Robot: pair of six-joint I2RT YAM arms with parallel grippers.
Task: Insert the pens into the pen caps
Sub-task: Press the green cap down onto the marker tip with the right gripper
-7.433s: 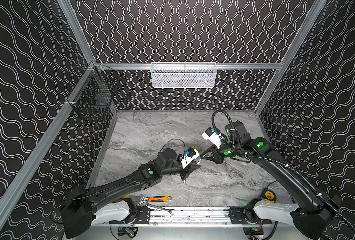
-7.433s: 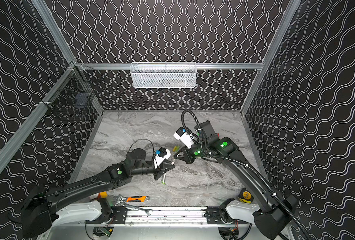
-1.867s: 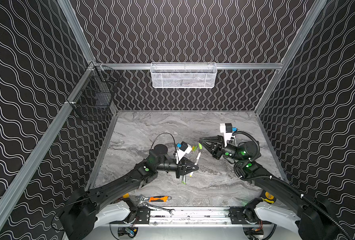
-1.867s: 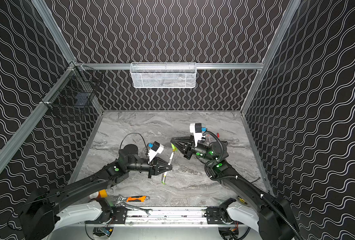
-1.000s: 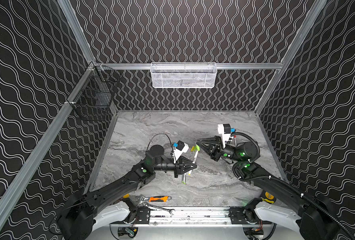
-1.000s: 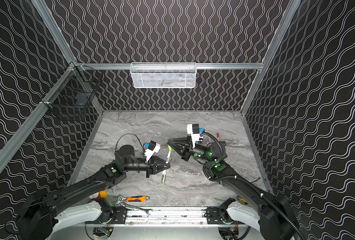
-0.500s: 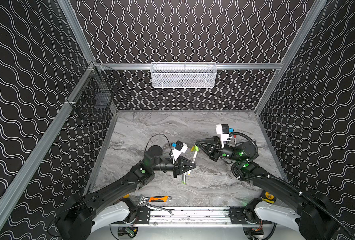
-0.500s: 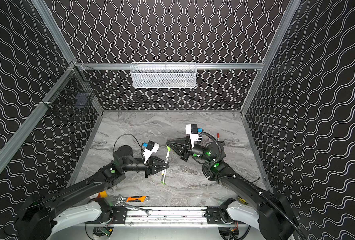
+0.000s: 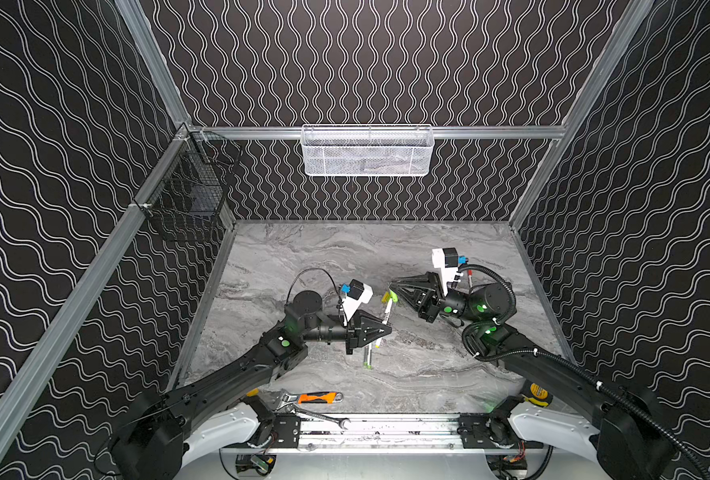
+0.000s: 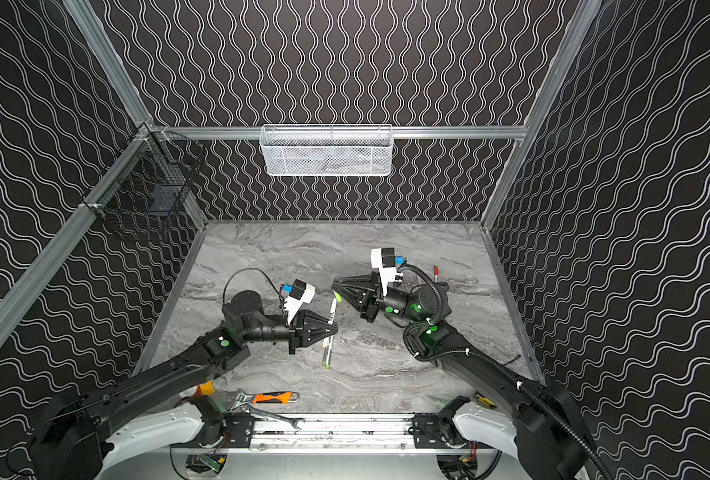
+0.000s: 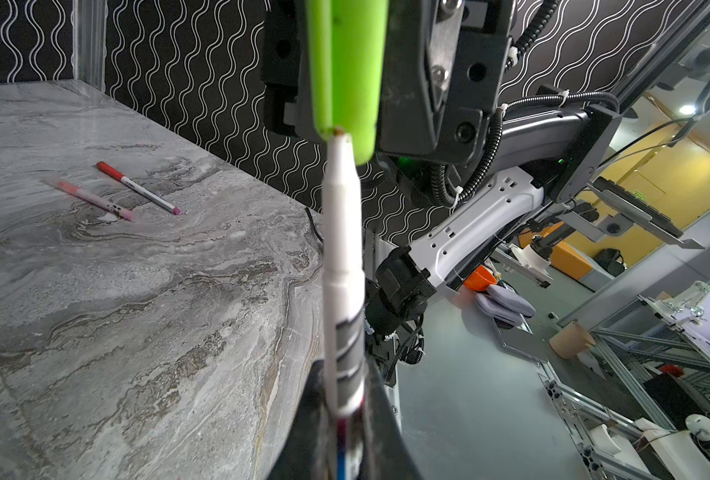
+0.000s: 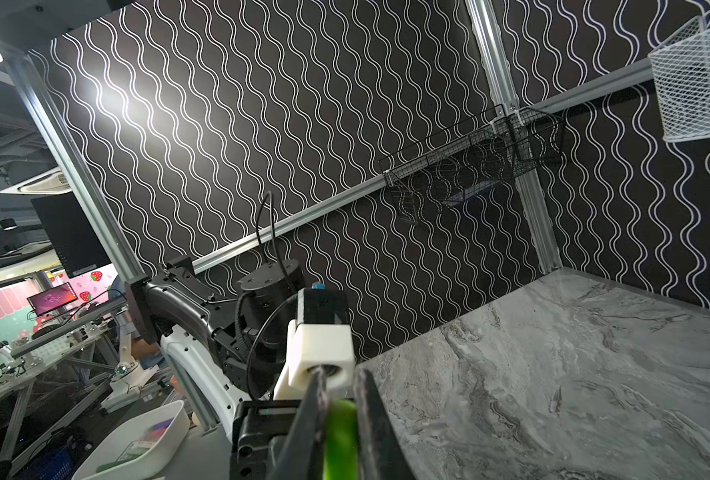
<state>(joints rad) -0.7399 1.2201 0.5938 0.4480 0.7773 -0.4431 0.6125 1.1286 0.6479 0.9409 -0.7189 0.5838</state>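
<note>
nearby, a loose pen (image 9: 368,358) lies on the table below the left claw (image 9: 389,331).

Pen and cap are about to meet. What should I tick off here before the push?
1. Pen grip: ok, the left gripper is shut on the white pen.
2. Cap grip: ok, the right gripper is shut on the lime green cap.
3. Tip at the cap's open end: ok, it meets the rim in the left wrist view.
4. Tip centred in the opening: cannot tell, it appears toward one edge.
5. Pen seated: not ok, its whole tapered nose shows outside the cap.
6. Clearance from the second pen, lying on the table under the left gripper: cannot tell.
</note>
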